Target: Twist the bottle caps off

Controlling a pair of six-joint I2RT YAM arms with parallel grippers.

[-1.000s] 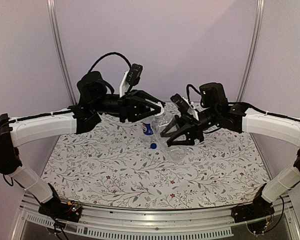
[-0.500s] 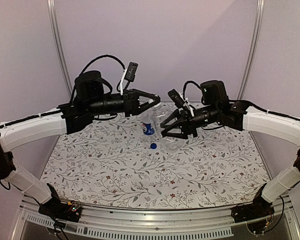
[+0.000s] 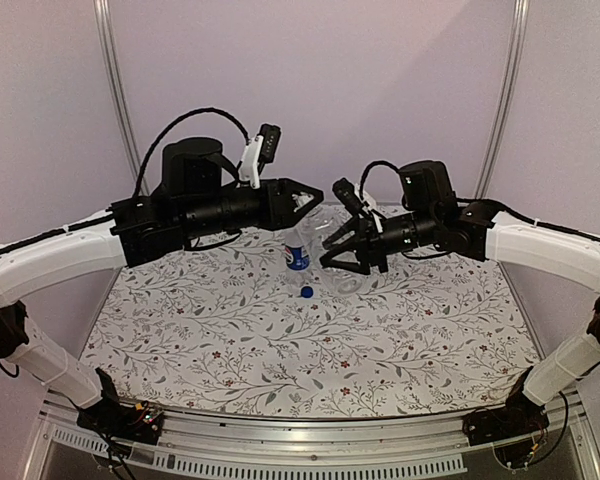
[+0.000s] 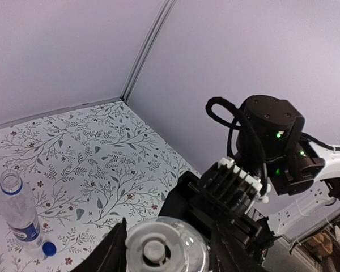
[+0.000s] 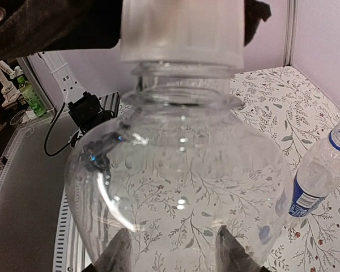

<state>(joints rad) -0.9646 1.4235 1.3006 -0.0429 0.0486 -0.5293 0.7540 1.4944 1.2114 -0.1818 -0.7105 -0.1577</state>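
My right gripper [image 3: 332, 256] is shut on the body of the unlabelled clear bottle [image 3: 348, 278] and holds it tilted above the table. My left gripper [image 3: 316, 203] is open around its pale cap [image 4: 153, 249]. In the right wrist view the clear bottle [image 5: 181, 187] fills the frame between my fingers [image 5: 116, 252], with the pale cap [image 5: 181, 31] on its neck. The labelled bottle [image 3: 297, 250] stands upright and capless on the table. The blue cap [image 3: 306, 292] lies just in front of it. Both also show in the left wrist view: the labelled bottle [image 4: 17, 209] and the blue cap [image 4: 49, 248].
The flowered tablecloth [image 3: 280, 350] covers the table. Purple walls with metal posts [image 3: 120, 110] close in the back and sides. A metal rail [image 3: 310, 440] runs along the near edge.
Both grippers have shifted with the clear bottle, which is still about as high off the table. The left wrist has turned on the pale cap. The labelled bottle and blue cap have not moved.
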